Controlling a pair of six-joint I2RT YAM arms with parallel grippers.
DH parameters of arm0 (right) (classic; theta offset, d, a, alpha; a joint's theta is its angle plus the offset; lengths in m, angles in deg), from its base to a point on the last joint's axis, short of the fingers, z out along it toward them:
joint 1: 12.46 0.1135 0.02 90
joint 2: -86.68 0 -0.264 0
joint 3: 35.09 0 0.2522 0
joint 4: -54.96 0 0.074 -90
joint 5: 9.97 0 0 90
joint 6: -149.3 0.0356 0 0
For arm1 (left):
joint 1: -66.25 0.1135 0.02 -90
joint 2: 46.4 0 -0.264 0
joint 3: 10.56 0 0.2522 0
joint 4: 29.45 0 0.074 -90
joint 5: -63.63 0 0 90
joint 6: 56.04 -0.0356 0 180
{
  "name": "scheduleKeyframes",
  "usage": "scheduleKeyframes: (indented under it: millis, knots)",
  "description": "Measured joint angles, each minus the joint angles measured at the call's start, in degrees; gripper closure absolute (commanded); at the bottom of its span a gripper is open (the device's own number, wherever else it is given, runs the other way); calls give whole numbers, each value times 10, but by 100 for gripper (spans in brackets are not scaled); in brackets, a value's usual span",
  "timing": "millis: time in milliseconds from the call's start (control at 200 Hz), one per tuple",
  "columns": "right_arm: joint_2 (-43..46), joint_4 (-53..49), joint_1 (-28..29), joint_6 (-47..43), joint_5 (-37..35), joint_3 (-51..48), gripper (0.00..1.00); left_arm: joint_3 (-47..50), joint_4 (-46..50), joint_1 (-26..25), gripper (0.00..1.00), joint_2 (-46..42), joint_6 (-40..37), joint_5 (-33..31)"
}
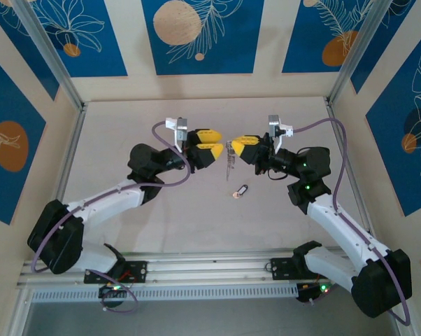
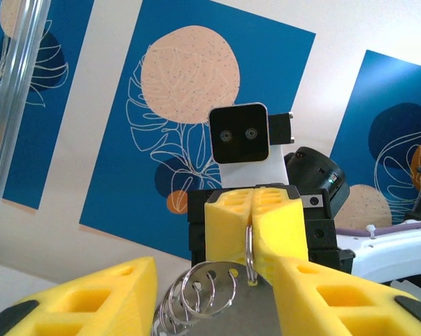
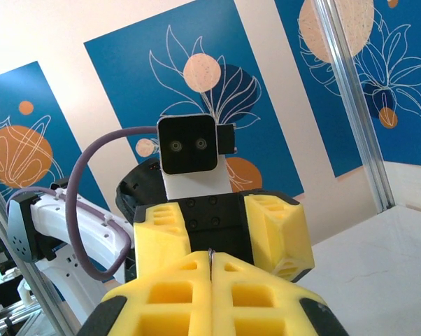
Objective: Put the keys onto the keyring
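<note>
Top external view: right gripper [image 1: 233,146] is clamped shut on the keyring [image 1: 229,162], which dangles below its yellow tips at mid-frame. Nose to nose with it sits left gripper [image 1: 219,143], fingers apart. Over to the left wrist view: its yellow pads [image 2: 105,301] fill lower left and lower right, with the ring's silver coils between them. Touching or not, can't tell. The opposite arm's black body and camera [image 2: 238,133] block the middle of that frame. Down on the table [image 1: 161,210], the key [image 1: 240,190] lies just below the hanging ring, apart from both grippers. Blue leaf-print panels [image 1: 196,35] wall the back and sides.
</note>
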Motion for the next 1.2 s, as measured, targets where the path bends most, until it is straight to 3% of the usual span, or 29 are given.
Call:
scheduleKeyframes:
  millis: [595, 870, 980, 1035, 1155, 1200]
  knots:
    - [-7, 2, 4, 2, -2, 0, 100, -20, -33, -7, 63, 29, 33, 19]
    - [-12, 1, 4, 2, -2, 0, 100, -25, -35, -11, 83, 41, 40, 27]
    - [-12, -1, 4, 2, -5, 0, 100, -26, -40, -12, 100, 42, 39, 31]
    - [-11, -1, 4, 1, -8, 0, 100, -26, -42, -12, 100, 42, 39, 31]
    - [-5, -19, -1, -6, -9, 0, 61, -26, -33, -12, 100, 42, 34, 32]
    - [5, -37, -8, -9, -9, 0, 51, -27, -18, -12, 100, 38, 22, 34]
